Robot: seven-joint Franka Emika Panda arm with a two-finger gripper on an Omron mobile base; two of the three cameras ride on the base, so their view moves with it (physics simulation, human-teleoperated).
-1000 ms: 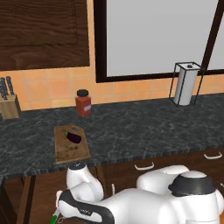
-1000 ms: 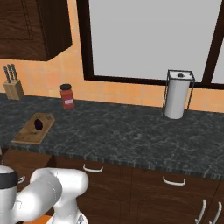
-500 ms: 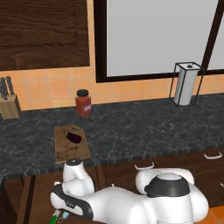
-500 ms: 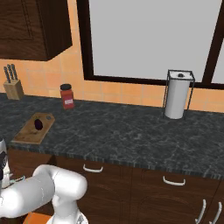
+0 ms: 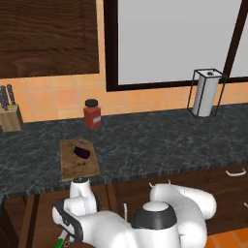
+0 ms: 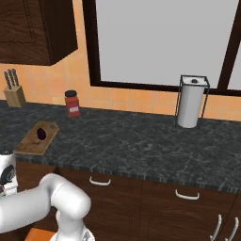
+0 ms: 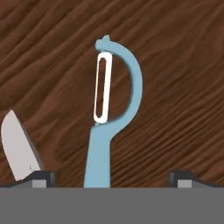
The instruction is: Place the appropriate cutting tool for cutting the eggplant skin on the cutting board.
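Change since earlier: arm swung further left and lower below the worktop edge; white shoulder shifted toward centre in the left base view; scene things unmoved.
Worktop (image 5: 160, 145): dark speckled stone, long and flat, polished look.
Drawer floor (image 7: 175, 65): dark brown wood with wavy grain, lying under the tools, seen from the hand view.
Cutting board (image 5: 79, 159): rectangular light-brown wood with dark specks, flat on the worktop near its front edge.
Eggplant (image 5: 81, 152): small, glossy dark purple oval, resting on the board's far half.
Peeler (image 7: 109, 118): light-blue smooth handle, curved arch head with a whitish slotted blade; lying flat on the drawer floor, handle pointing toward the hand, well below the board.
Knife blade (image 7: 17, 151): pale silver, pointed, just left of the peeler handle, apart from it.
Gripper (image 7: 111, 177): fingers (image 7: 41, 177) spread wide apart, holding nothing, straddling the peeler handle.
Step in hand, judged: reaching for the peeler.
Doing it well: lowered straight, centred on the narrow handle, closed across its flat sides, kept clear of the blade at left; then lifted level to the board.
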